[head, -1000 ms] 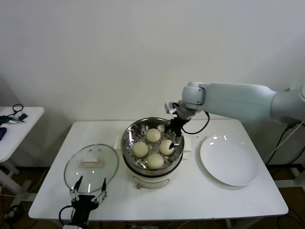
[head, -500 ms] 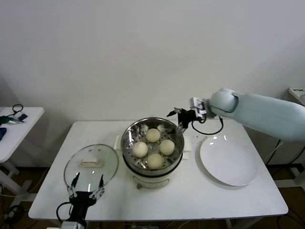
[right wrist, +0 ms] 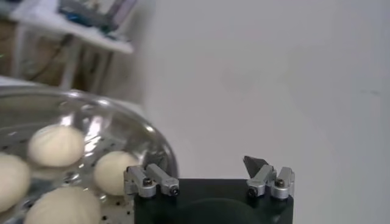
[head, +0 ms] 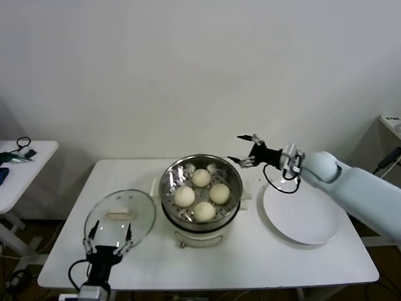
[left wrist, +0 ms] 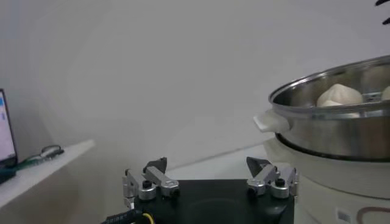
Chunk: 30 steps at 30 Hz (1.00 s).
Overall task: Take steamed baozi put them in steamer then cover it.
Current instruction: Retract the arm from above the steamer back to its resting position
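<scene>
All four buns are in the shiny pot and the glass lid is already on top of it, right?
Not quite. The four buns are in the shiny pot, but the glass lid is not on it. The head view shows the lid lying flat on the table, beside the pot on the robot's left.

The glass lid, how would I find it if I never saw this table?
Find the shiny round steel steamer on the white table. On the robot's left lies a round clear glass lid. Unlike the solid white plate, it is see-through, with a whitish handle.
</scene>
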Motion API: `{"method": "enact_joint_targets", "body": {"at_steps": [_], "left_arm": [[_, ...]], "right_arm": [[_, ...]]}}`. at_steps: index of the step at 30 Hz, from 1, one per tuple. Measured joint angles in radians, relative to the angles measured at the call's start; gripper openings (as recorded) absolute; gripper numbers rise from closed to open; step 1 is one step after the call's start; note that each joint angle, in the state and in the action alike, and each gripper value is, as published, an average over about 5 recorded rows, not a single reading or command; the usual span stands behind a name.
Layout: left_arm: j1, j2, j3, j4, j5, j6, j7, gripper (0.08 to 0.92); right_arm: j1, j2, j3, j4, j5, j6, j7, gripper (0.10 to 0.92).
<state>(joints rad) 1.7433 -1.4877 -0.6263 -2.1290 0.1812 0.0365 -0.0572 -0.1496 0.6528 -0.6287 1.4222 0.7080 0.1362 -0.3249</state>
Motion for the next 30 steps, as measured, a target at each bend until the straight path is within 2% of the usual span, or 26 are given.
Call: {"method": "enact_joint_targets", "body": {"at_steps": [16,30], "left_arm": [[-0.013,0.011,-0.037,-0.02,0.176,0.035,-0.02,0.823],[-0.009,0.053,-0.022,-0.024,0.707,0.153,0.009,0.823]], "right_arm": [[-0.632,0.119,0.701,0.091,-0.093,-0.007,0.119,0.823],[-0.985,0.279,1.052,0.181,-0.145,-0.049,0.125,0.823]]}}
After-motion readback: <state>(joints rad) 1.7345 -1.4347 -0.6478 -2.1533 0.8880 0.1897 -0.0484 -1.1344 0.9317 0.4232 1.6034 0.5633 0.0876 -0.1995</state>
